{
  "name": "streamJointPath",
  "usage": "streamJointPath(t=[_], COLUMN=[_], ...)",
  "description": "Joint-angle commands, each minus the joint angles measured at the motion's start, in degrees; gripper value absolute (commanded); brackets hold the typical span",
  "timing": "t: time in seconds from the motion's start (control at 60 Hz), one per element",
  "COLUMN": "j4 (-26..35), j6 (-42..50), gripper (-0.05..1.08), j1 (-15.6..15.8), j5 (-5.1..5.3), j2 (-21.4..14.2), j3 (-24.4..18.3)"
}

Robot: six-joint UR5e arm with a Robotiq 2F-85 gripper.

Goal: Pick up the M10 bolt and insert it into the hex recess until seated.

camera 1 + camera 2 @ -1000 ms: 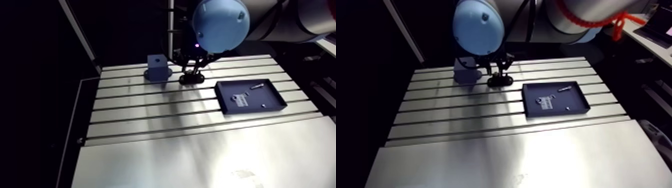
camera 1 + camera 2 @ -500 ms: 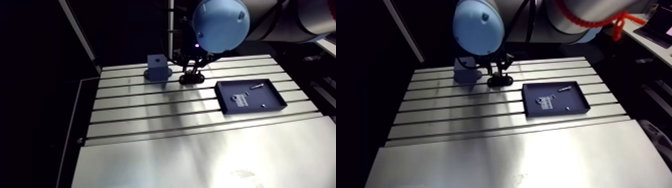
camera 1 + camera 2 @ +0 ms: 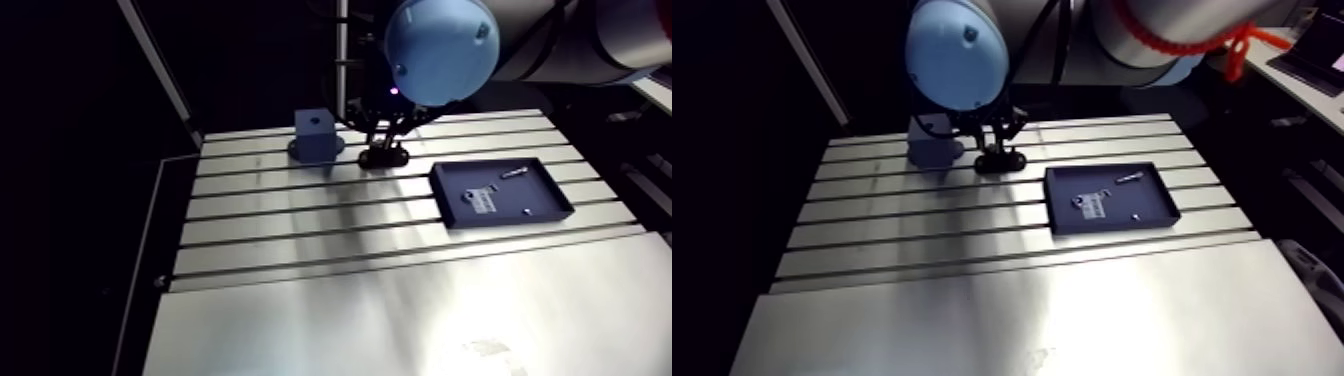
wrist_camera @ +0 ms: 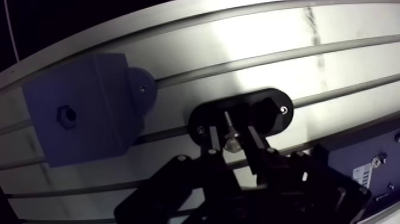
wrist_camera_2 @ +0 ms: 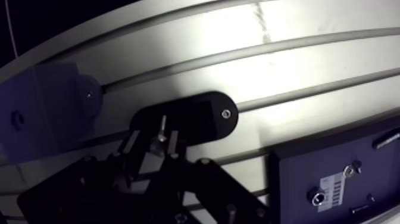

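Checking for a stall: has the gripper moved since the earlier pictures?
No. In the arm view the gripper hangs at the same spot as earlier, just beside the blue block, and the gap between them is unchanged.

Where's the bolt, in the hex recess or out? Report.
Out: bolt stands at the black holder under the gripper; hex recess looks empty.

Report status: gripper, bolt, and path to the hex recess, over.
Gripper low over black holder, astride bolt; grip unconfirmed. Hex recess in blue block beside, empty. No obstacle seen between.
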Motion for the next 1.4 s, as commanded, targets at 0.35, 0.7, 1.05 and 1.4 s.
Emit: streamJointPath(t=[0.35, 0.7, 1.05, 1.4], j4=[0.0, 0.1, 0.0, 0.1], j6=[0.0, 0.1, 0.0, 0.0], gripper=[0.66, 0.68, 0.69, 0.71], j1=[0.0, 0.0, 0.0, 0.0], j5=[0.00, -0.17, -0.26, -0.17], j2=[0.1, 0.4, 0.4, 0.4], j3=[0.0, -0.1, -0.2, -0.4])
